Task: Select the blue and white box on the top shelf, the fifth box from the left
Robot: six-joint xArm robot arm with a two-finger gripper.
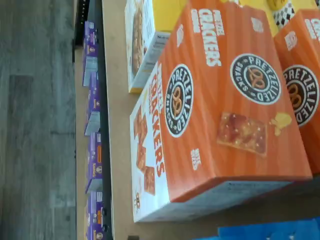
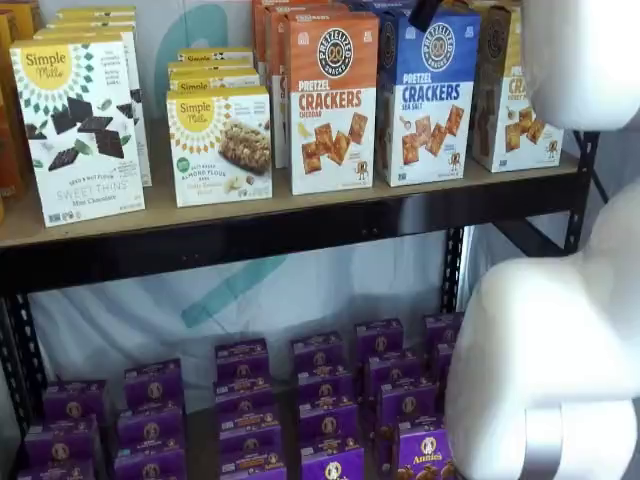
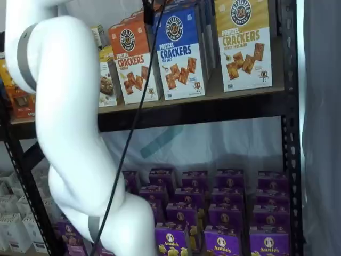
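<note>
Orange box [image 1: 225,100] fills my wrist view, cheddar crackers, face up to the lens, with only a sliver of the blue box [image 1: 270,231] at the frame's edge. So the camera is looking more at the neighbour than at my target.

Both shelf views show the gripper [image 2: 425,12] as just a dark fingertip dropping in from above, cable alongside [image 3: 148,9]. The jaws are spread to their widest with nothing between them; every box is sitting on the shelf [image 2: 250,235].

The blue box [image 2: 428,95] stands upright right below the fingertips, long axis vertical, front face out to the aisle, at the shelf's front edge. The tip hangs over its top edge, toward the corner next to the orange one. That's the relation I care about: target straight beneath, slightly off to the far side from the orange box.

Crowding is the problem. The orange box [image 2: 332,100] is just beside one flank, and the mustard box [image 2: 512,90] is close on the other, angled a little. More boxes are packed behind. I'd judge finger room at the sides is thin, so a misplaced finger could nudge the cheddar. The purple boxes [image 2: 320,400] well below are no concern.
</note>
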